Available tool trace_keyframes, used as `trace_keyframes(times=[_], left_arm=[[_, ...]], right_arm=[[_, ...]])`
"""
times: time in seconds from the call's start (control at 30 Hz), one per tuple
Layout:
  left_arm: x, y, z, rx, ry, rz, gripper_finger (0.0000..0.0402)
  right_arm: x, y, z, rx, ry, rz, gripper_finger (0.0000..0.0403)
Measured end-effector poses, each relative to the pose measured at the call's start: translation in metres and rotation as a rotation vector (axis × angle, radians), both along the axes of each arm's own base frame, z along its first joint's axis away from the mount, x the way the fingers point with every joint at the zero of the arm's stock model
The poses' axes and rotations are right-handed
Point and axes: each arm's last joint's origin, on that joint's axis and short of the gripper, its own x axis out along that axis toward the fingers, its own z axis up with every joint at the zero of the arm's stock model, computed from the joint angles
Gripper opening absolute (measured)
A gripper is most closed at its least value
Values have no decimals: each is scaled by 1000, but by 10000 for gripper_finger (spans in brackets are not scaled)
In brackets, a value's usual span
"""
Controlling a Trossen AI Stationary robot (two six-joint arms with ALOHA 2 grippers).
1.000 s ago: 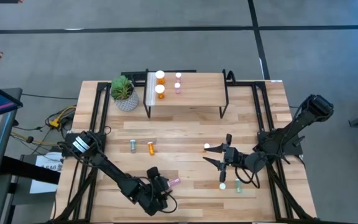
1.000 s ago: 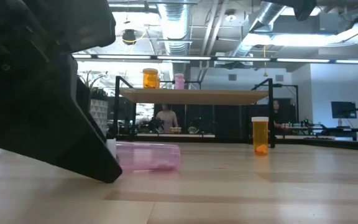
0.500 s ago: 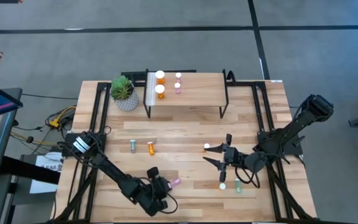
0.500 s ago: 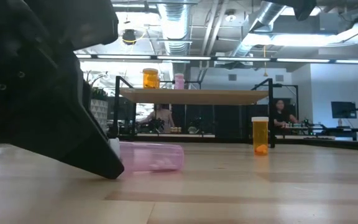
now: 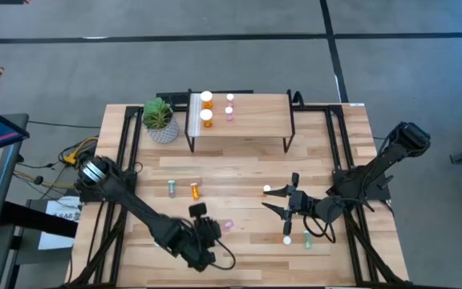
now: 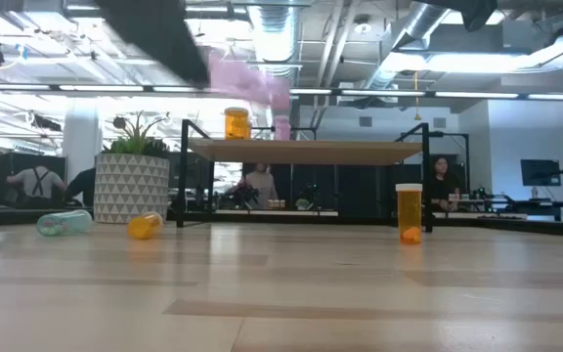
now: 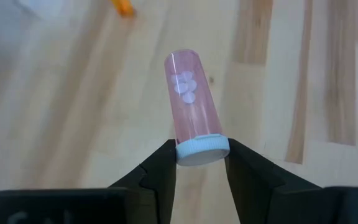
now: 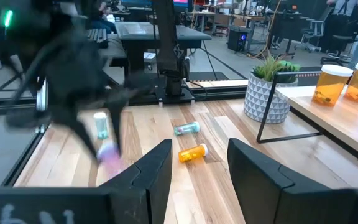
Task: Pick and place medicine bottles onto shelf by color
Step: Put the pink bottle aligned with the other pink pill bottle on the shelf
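1. Left gripper [image 7: 197, 171] is clamped on the white cap of a pink bottle [image 7: 191, 93], which sticks out past the fingers, clear of the table [image 5: 239, 172]; from above, this gripper [image 5: 211, 230] is on the side of the table far from the shelf [image 5: 251, 120].
2. Right gripper [image 5: 283, 201] hangs with its fingers spread and nothing between them, also on the side away from the shelf but nearer to it than the left one.
3. On the shelf stand two large orange bottles [image 5: 206, 108] at the end near the potted plant [image 5: 160, 120], with two small pink bottles [image 5: 229, 106] just beside them.
4. Between the shelf and the left gripper lie a teal bottle [image 5: 171, 189] and a small orange bottle [image 5: 195, 191], side by side on the table.
5. Near the right gripper are an upright orange bottle [image 6: 409, 213], a white-capped bottle [image 5: 287, 239] and a teal bottle [image 5: 307, 238], all well apart from the shelf.
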Motion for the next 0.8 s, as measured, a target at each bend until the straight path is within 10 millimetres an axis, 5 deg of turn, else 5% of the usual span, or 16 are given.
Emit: trace_keyframes(times=[0.23, 0.4, 0.8], left_arm=[[-3, 61, 83, -136, -50, -56, 104], [-5, 109, 121, -247, -85, -112, 105], [-9, 187, 137, -289, 56, -51, 105]], right_arm=[[0, -1, 0, -23, 8, 0, 177], [6, -8, -1, -133, 46, 50, 192], [30, -54, -4, -288, 138, -5, 268]])
